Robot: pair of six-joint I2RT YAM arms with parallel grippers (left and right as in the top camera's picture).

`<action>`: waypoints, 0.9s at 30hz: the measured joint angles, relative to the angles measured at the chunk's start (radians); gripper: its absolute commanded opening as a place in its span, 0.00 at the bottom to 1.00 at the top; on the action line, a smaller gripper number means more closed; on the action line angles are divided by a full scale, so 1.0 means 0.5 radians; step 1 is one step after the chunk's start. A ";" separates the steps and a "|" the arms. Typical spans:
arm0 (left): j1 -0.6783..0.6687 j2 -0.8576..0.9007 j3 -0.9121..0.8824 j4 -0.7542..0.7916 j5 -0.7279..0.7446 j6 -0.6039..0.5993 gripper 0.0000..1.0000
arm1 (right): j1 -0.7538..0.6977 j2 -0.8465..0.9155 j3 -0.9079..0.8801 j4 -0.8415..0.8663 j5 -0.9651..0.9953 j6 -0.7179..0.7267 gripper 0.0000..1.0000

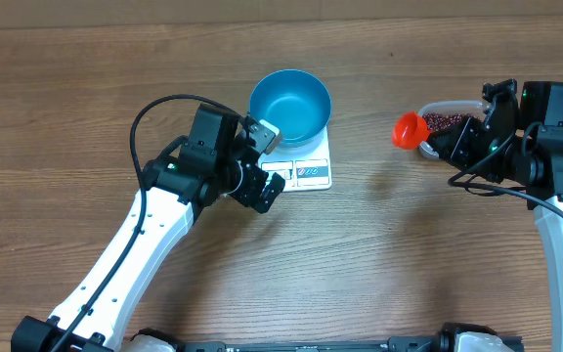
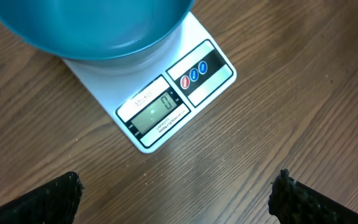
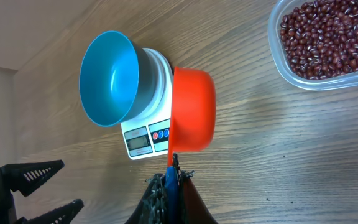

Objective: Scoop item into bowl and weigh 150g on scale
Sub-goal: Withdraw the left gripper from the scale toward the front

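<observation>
While the blue bowl [image 1: 290, 103] sits on the white scale [image 1: 306, 173] just above the middle of the overhead frame, the left gripper [image 1: 267, 161] hangs at the scale's lower left corner, jaws spread wide and holding nothing. From the left wrist view the scale's display [image 2: 157, 109] reads zero, and what shows of the bowl's inside looks bare. At the right edge of the overhead frame, the right gripper [image 3: 169, 180] is clamped tight on the thin handle of an orange-red scoop [image 3: 191, 109], held above the wooden table [image 1: 409, 254]. Whether the scoop carries anything cannot be told. The beans [image 3: 328, 37] lie heaped in a clear tub [image 3: 275, 50], upper right in the right wrist view, well apart from the bowl.
</observation>
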 measured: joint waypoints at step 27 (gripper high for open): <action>0.000 -0.461 -0.027 -0.190 -0.021 0.014 1.00 | 0.000 0.000 0.000 -0.019 0.002 -0.001 0.04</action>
